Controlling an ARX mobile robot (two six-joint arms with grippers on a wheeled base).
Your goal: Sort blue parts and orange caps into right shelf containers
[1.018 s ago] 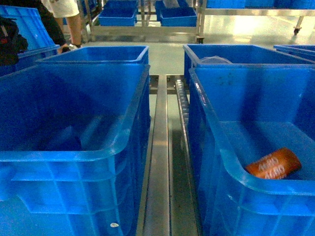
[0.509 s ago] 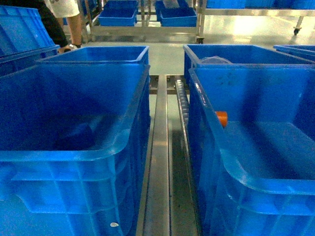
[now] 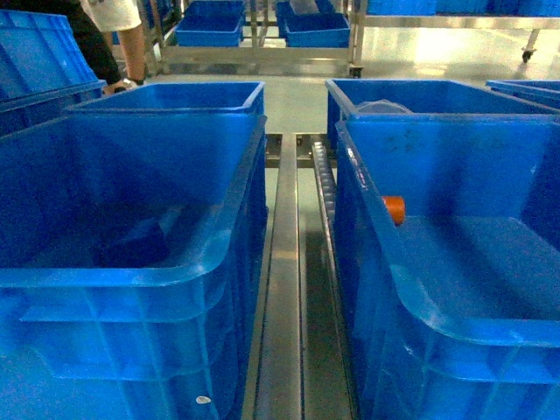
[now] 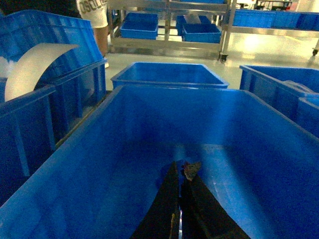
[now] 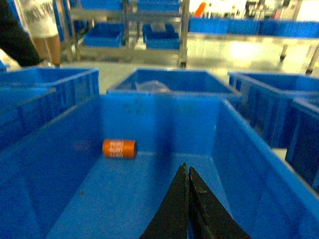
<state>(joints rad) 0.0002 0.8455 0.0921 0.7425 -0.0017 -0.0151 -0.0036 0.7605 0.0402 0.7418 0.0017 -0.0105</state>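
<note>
Two large blue crates fill the head view, one on the left and one on the right. One orange cap lies on its side against the right crate's left wall, near the back; the right wrist view shows its printed side. A darker blue blocky shape, likely a blue part, shows dimly inside the left crate. My right gripper hangs shut and empty over the right crate's floor, to the right of the cap. My left gripper is shut inside the left crate. Neither gripper appears in the head view.
A metal roller rail runs between the two crates. More blue crates stand behind them and at the far left. A person stands at the back left by a steel rack. A white curved sheet sits left.
The orange cap was near the right crate's front right a second ago and now rests by its left wall. A black object at the far left has gone from view.
</note>
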